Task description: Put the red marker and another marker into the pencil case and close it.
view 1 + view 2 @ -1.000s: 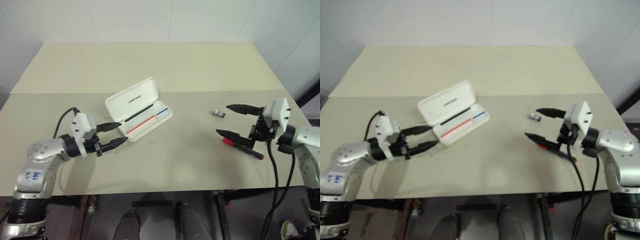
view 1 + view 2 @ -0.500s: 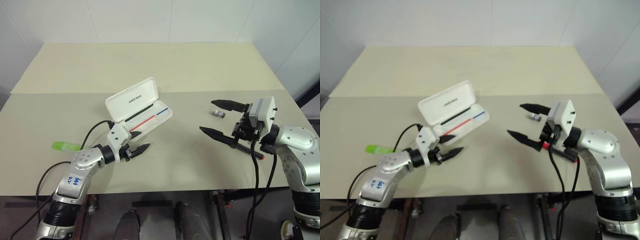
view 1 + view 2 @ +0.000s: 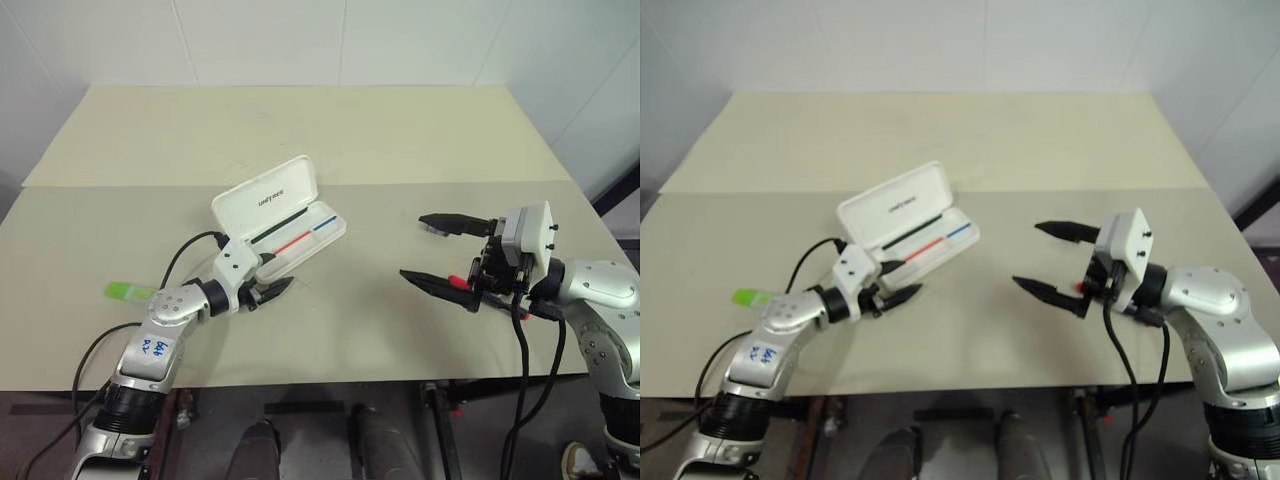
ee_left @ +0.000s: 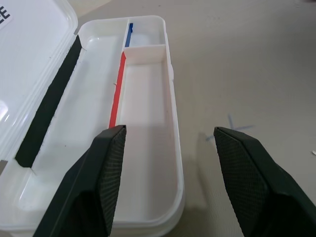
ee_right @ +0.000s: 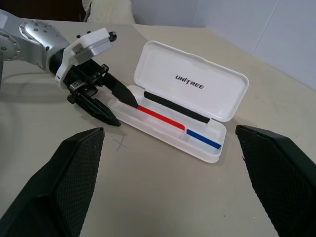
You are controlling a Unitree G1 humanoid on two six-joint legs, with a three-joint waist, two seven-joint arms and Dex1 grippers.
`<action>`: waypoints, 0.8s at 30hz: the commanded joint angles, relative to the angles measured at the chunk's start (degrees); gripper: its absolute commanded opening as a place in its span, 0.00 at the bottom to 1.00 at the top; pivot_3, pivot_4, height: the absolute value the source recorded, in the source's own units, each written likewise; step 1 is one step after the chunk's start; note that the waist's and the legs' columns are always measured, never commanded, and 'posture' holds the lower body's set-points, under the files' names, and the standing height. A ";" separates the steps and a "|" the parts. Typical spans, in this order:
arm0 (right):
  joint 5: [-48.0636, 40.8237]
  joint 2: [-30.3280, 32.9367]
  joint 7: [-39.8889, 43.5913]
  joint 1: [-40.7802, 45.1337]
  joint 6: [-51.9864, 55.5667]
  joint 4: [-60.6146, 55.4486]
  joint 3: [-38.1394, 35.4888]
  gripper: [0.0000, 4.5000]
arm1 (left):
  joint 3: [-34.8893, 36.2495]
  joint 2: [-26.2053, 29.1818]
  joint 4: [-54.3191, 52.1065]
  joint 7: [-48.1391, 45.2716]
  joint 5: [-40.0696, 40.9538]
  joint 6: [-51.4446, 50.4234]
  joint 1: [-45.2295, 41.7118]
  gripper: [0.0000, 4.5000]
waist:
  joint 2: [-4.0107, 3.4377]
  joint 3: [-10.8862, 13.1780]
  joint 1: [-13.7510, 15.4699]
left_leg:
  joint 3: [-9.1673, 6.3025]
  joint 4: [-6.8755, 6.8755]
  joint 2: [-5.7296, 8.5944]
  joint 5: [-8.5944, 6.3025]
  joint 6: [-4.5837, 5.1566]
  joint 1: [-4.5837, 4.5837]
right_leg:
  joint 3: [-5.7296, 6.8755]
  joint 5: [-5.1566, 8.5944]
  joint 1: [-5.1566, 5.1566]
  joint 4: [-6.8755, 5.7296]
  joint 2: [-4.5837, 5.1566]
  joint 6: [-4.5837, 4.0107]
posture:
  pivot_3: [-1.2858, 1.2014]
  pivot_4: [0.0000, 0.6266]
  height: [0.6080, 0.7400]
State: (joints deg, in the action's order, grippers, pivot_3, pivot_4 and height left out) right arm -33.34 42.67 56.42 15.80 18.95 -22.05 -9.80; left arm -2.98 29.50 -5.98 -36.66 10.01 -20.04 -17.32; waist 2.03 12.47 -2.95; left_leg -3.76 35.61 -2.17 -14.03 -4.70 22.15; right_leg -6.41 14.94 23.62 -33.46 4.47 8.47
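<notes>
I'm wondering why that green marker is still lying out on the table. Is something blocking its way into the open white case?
Nothing visible blocks it. The green marker lies on bare table left of the pencil case, whose lid stands open. The open left gripper sits at the case's near end, empty.

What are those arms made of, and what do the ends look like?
Both arms are rounded silver-grey shells with black joints. Each ends in a white boxy block carrying a pincer of two pointed black fingers with textured pads. Loose black cables loop along them, and blue handwriting marks the left arm.
</notes>
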 commanded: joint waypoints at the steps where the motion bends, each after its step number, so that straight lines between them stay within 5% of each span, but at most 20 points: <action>1: -0.96 0.28 -1.05 0.25 -0.39 -2.49 -1.85 1.00 | 0.39 1.92 -0.39 -1.31 -0.15 -2.15 0.26 0.64 | 0.00 0.00 -0.15 | 0.00 0.00 0.00 0.00 0.00 -0.02 | 0.00 0.00 -0.01 0.00 0.00 0.00 | 0.52 0.24 1.00; 5: -0.97 -0.15 -1.64 0.19 -0.58 -3.09 -1.49 1.00 | 0.87 3.97 -1.31 -2.88 0.31 -4.12 0.34 0.64 | -0.01 -0.01 -0.34 | 0.00 0.00 0.00 0.00 0.00 -0.05 | 0.00 0.00 -0.01 -0.01 0.00 -0.01 | 0.52 0.24 1.00; 8: -0.71 -0.88 -2.20 0.12 -1.13 -3.22 -1.16 1.00 | 1.17 5.51 -1.68 -3.26 0.08 -5.68 -0.17 0.53 | 0.00 0.00 -0.35 | 0.00 0.01 0.00 0.00 0.00 -0.05 | 0.00 0.00 -0.02 -0.01 0.00 -0.01 | 0.52 0.24 1.00; 15: -0.19 -2.15 -3.25 0.00 -1.80 -3.50 -0.65 1.00 | 1.10 6.66 -2.50 -3.37 0.16 -8.25 -1.30 0.01 | 0.00 -0.01 -0.29 | 0.00 0.00 0.00 0.00 0.00 -0.03 | 0.00 0.00 -0.01 0.01 0.00 -0.01 | 0.52 0.24 1.00; 24: -0.21 -2.18 -3.22 0.42 -2.02 -2.88 -0.28 1.00 | 0.04 7.33 -3.28 -7.79 1.58 -8.41 -4.16 0.01 | 0.00 0.00 -0.23 | 0.00 0.05 0.00 0.03 0.02 -0.03 | 0.00 -0.05 -0.03 0.02 0.00 -0.04 | 0.52 0.24 1.00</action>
State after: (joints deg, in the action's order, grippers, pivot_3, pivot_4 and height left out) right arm -33.14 40.42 53.32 15.77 17.83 -23.27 -9.36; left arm -2.94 36.24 -8.53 -43.33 11.00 -28.96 -20.31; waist 2.03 12.47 -3.18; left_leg -3.76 35.65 -2.18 -14.00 -4.68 22.12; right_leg -6.41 14.89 23.59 -33.42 4.48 8.43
